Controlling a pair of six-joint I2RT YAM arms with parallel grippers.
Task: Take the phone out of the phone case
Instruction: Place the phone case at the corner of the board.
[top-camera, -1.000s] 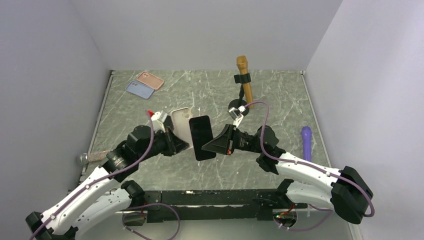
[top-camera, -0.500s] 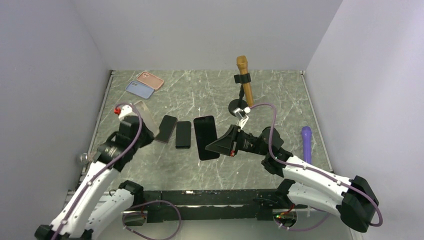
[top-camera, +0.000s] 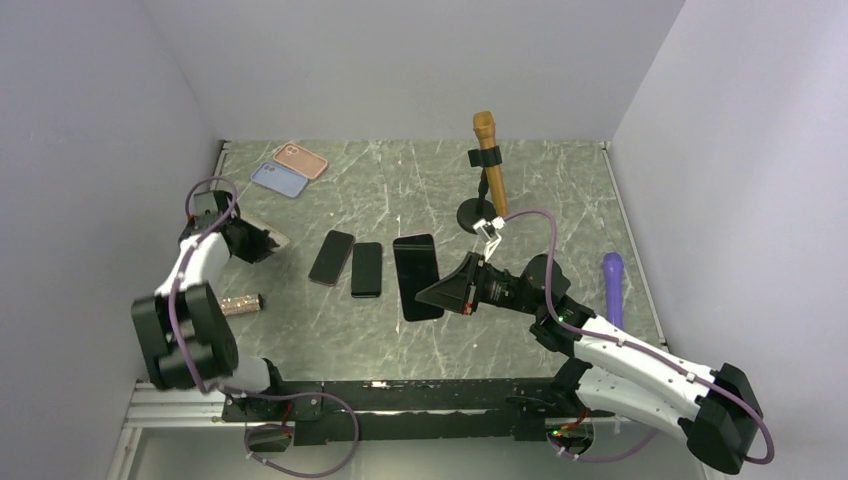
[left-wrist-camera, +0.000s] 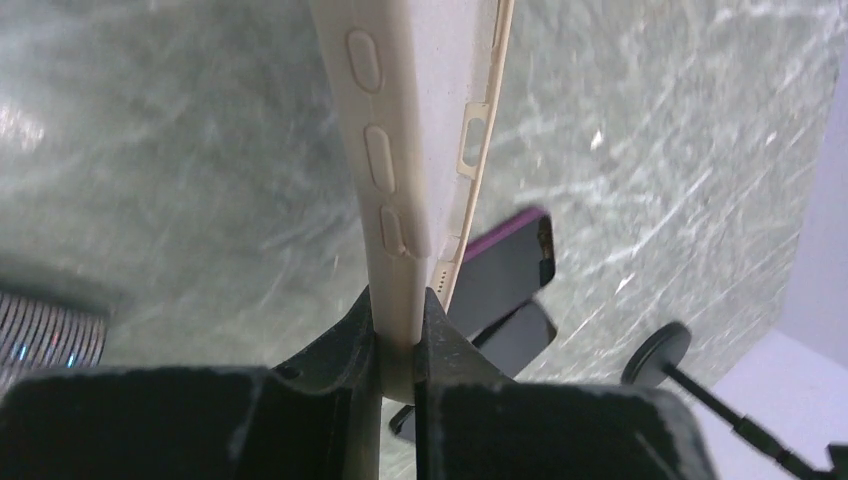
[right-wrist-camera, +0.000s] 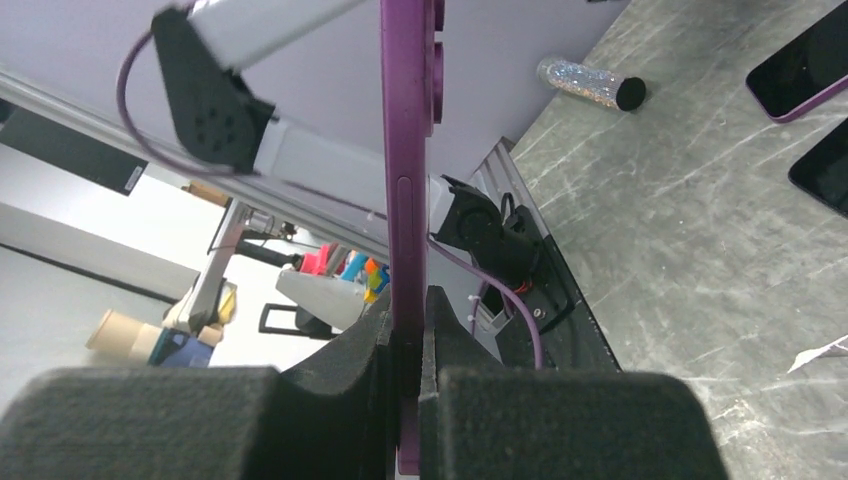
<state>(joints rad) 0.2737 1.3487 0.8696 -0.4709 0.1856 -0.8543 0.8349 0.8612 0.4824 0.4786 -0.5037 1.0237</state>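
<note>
1. Room: plain pale walls (top-camera: 420, 60) on three sides. Only the right wrist view looks past the near edge, to a floor with coloured clutter.
2. Desk (top-camera: 560, 200): dark green marble pattern with pale veins.
3. Right arm (top-camera: 620, 350): reaches from the near right corner toward desk centre.
4. Left arm (top-camera: 190, 280): folded along the left edge.
5. Right gripper (top-camera: 425, 294): clamped on the phone's right long edge.
6. Left gripper (top-camera: 258, 243): clamped on the case, near the left edge.
7. Phone (top-camera: 415, 265): out of the case, at desk centre. The dark screen faces up and the long axis runs near edge to far edge, the far end leaning slightly left. From above, contact with the desk cannot be told. The right wrist view shows what the top view hides: a purple body (right-wrist-camera: 405, 200) seen edge-on, two round bumps at its upper end, and fingers (right-wrist-camera: 350, 360) pressed to both faces.
8. Case (top-camera: 272, 238): cream and empty. From above only a pale strip shows past the gripper. The left wrist view gives it edge-on (left-wrist-camera: 400, 150), long axis running away from the camera, with button covers and side cut-outs visible.
9. Gold mic (top-camera: 489, 165): on a stand, far of centre.
10. Purple mic (top-camera: 612, 285): lying by the right edge.
11. Two spare phones (top-camera: 331, 257) (top-camera: 366, 269): flat, just left of the held phone.
12. Pink case (top-camera: 300, 160) and blue case (top-camera: 280, 179): in the far left corner.
13. Glitter tube (top-camera: 238, 304): near the left edge.
</note>
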